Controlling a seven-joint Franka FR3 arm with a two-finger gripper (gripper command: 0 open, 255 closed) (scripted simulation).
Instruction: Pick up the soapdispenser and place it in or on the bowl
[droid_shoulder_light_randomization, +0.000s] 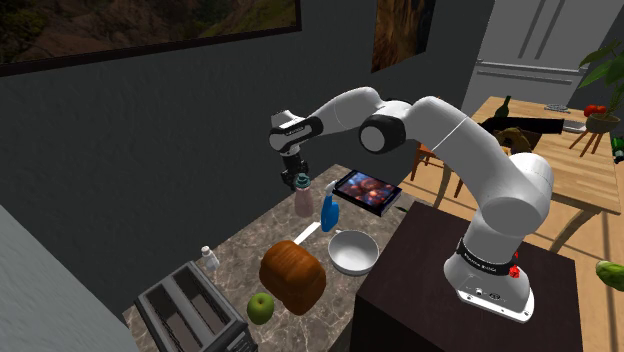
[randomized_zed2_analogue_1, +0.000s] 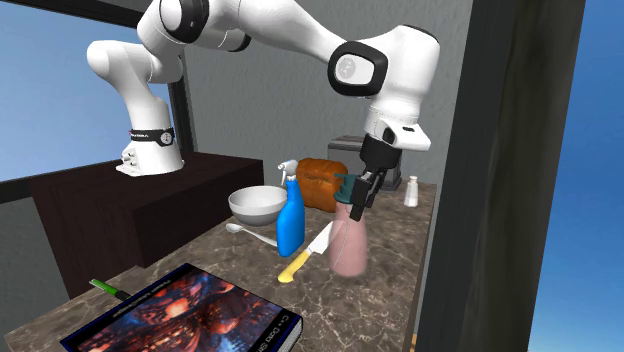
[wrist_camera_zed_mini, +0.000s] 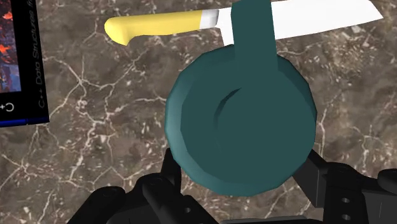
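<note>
Shows the black gripper (randomized_zed2_analogue_1: 362, 193) at centre right of the second exterior view, poised over the soap dispenser (randomized_zed2_analogue_1: 348, 248), with fingers (wrist_camera_zed_mini: 326, 183) set well apart to either side of the teal pump head (wrist_camera_zed_mini: 238, 121). Places that pump head between the fingers at mid-frame in the wrist view. Leaves contact between fingers and pump undecided, so cannot confirm a grip. Locates the dispenser, pale pink in the body, standing upright on the dark marbled counter (randomized_zed2_analogue_1: 400, 260), just right of centre in the second exterior view and just left of centre in the shoulder view, directly under the hand. Sets a yellow-handled knife (randomized_zed2_analogue_1: 305, 255) flat on the counter just beside the dispenser's base, and a blue spray bottle (randomized_zed2_analogue_1: 291, 222) upright just beyond the knife, toward the left of the frame. Puts the white bowl (randomized_zed2_analogue_1: 256, 205) left of centre, behind the spray bottle and apart from the dispenser, with a spoon (randomized_zed2_analogue_1: 245, 231) lying in front of it. Adds a brown loaf (randomized_zed2_analogue_1: 322, 178) beyond the bowl at mid-frame and a book (randomized_zed2_analogue_1: 190, 318) with a colourful cover at lower left. Adds also, at the lower left of the shoulder view, a green apple (droid_shoulder_light_randomization: 261, 307) and a toaster (droid_shoulder_light_randomization: 190, 315).
</note>
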